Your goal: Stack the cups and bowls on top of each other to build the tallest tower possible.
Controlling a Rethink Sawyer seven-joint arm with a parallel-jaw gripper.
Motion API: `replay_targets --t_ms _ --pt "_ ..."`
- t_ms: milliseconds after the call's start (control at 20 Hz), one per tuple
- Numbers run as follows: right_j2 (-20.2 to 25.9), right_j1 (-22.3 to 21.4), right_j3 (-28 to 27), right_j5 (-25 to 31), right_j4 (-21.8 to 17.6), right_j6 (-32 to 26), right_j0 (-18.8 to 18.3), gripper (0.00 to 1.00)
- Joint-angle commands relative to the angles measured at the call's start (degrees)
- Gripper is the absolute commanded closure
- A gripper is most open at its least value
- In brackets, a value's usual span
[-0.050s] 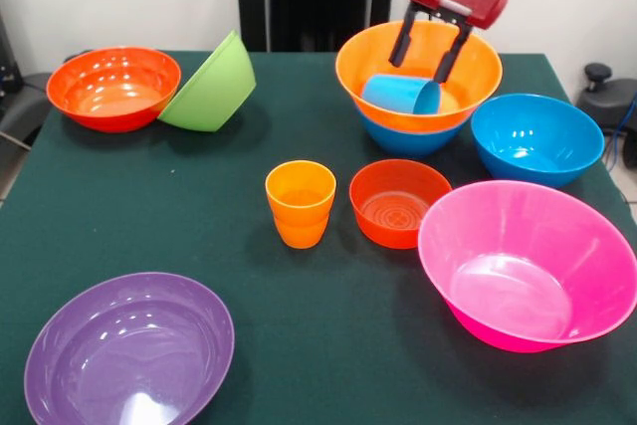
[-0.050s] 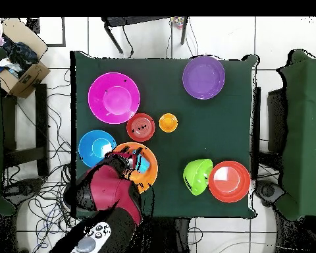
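The big pink bowl (image 1: 532, 271) sits near right, the purple bowl (image 1: 127, 350) near left. Far right, an orange bowl (image 1: 373, 72) rests inside a blue bowl (image 1: 398, 136); a light blue cup (image 1: 393, 95) lies sideways in it. The gripper (image 1: 426, 55) has its two fingers spread above this cup, holding nothing. The orange cup (image 1: 300, 203) stands at the centre.

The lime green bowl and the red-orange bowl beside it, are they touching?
Touching. In the front view the lime green bowl, tilted on its side, leans against the rim of the red-orange bowl, with no gap visible between them.
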Motion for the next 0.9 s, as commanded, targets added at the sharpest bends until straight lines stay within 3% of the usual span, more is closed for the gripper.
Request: replay_targets --t_ms 50,550,900 --pt "0.49 6.14 -5.68 6.87 3.74 9.53 1.56 0.0" --pt "-2.22 8.46 -5.99 9.21 5.56 10.38 3.26 0.0" --pt "-1.75 8.49 -6.04 10.48 6.48 10.17 3.28 0.0"
